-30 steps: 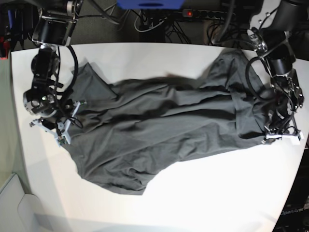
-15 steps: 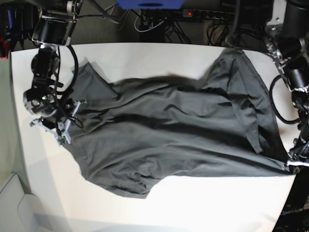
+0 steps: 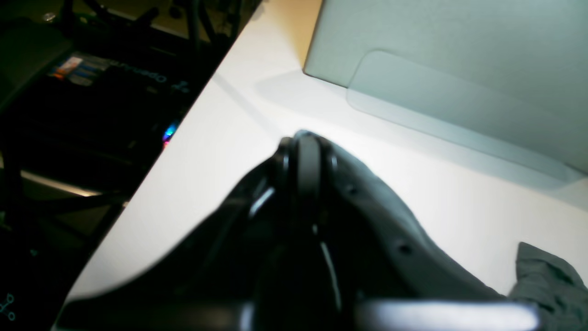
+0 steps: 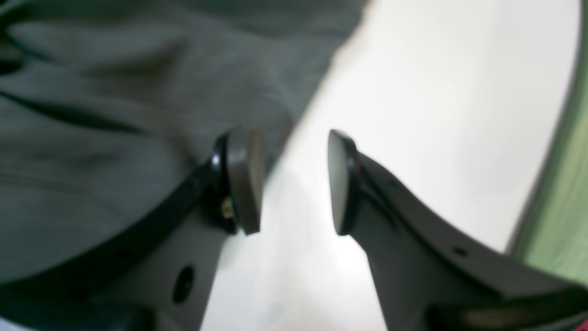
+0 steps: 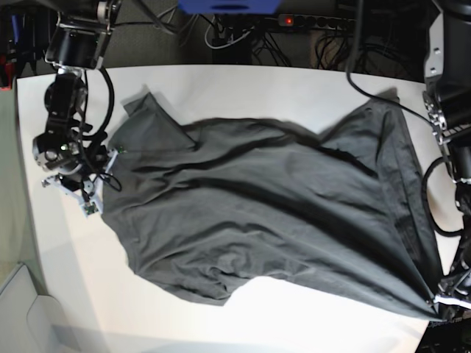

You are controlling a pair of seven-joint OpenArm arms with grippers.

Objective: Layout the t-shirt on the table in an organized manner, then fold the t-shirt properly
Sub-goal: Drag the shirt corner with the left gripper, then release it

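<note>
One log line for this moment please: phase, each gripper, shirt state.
phase: spreading | left gripper: shut on t-shirt corner at table edge | right gripper: open beside shirt edge, holding nothing | shirt: stretched, wrinkled, unfolded

A: Where's your t-shirt (image 5: 265, 213)?

B: You've got it spread across the white tabletop (image 5: 243, 88), dark charcoal, wrinkled, stretched diagonally. 1 corner reaches the tabletop's edge at lower right in the base view; a sleeve sticks out at upper left.
</note>
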